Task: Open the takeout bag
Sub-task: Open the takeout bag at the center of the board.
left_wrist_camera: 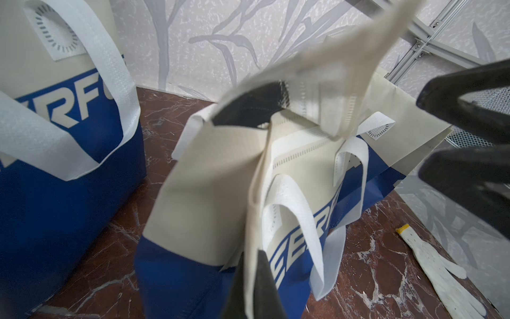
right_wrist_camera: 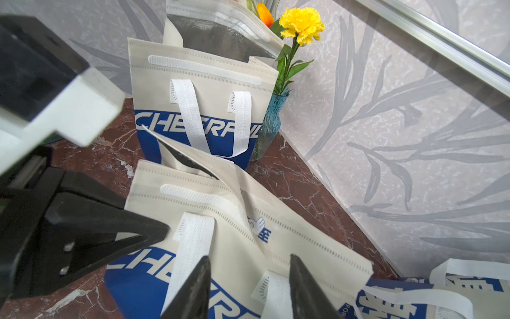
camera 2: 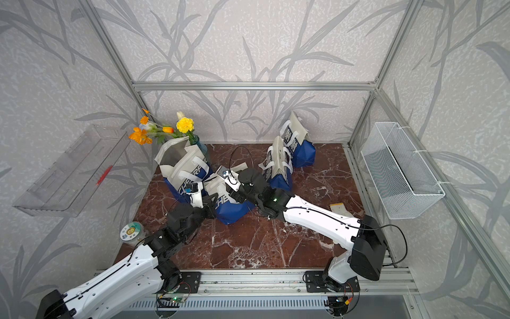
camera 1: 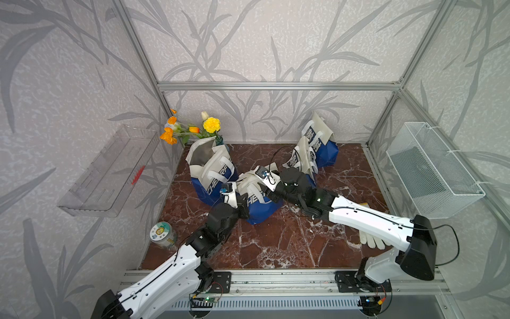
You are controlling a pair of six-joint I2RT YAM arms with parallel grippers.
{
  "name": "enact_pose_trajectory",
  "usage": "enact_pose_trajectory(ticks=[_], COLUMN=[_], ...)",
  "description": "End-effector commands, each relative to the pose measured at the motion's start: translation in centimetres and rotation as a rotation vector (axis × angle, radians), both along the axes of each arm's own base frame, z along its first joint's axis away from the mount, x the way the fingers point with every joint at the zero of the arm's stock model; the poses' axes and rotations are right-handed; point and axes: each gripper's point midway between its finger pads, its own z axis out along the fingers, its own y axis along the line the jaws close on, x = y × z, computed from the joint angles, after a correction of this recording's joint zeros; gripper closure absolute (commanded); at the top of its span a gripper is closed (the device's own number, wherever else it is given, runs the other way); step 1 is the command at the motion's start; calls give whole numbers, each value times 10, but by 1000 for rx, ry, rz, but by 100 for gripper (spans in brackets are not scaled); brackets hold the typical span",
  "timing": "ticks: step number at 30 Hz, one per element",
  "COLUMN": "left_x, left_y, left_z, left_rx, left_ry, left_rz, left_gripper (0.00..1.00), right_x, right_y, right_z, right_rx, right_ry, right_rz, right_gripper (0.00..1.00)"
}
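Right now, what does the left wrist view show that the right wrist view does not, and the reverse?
Only the left wrist view shows the white knitted glove with a yellow cuff lying on the red-brown marble table. Only the right wrist view shows the yellow flower in a blue glass vase and the silver lining of the open standing cream-and-blue fabric bag. Both show the middle cream-and-blue takeout bag, the standing bag, the table, and both end effectors: the left end effector shut on the middle bag's cream flap, the right end effector open.
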Motion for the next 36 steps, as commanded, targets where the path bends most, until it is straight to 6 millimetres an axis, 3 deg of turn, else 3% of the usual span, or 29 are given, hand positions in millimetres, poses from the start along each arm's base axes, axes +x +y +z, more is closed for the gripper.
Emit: enact_pose_trajectory(ticks=[1, 5, 11, 13, 14, 18, 21, 27, 36], left_x=[-1, -2, -3, -3, -3, -5, -8, -12, -17], left_y=[1, 2, 2, 2, 3, 5, 8, 10, 17], left_z=[-1, 0, 0, -1, -1, -3, -7, -27, -37], left_rx=[16, 17, 19, 21, 22, 32, 35, 12, 54], left_ry=[18, 14, 9, 11, 11, 12, 21, 64, 106], left_rz=[3, 2, -3, -2, -1, 2, 8, 15, 33], left_gripper=[100, 100, 100, 100, 100, 100, 100, 100, 100], right_x=[3, 17, 38, 42, 47, 61, 72, 90, 91], right_y=[11, 15, 29, 33, 38, 36, 25, 2, -4], right_z=[3, -6, -11, -5, -14, -9, -3, 33, 89], right_rx=[10, -19, -30, -8, -20, -35, -125, -334, -420], right_ry=[-24, -39, -84, -99, -96, -159, -237, -434, -567], right_rz=[10, -37, -90, -97, -104, -167, -237, -359, -350], right_gripper=[52, 52, 61, 67, 71, 100, 100, 100, 100])
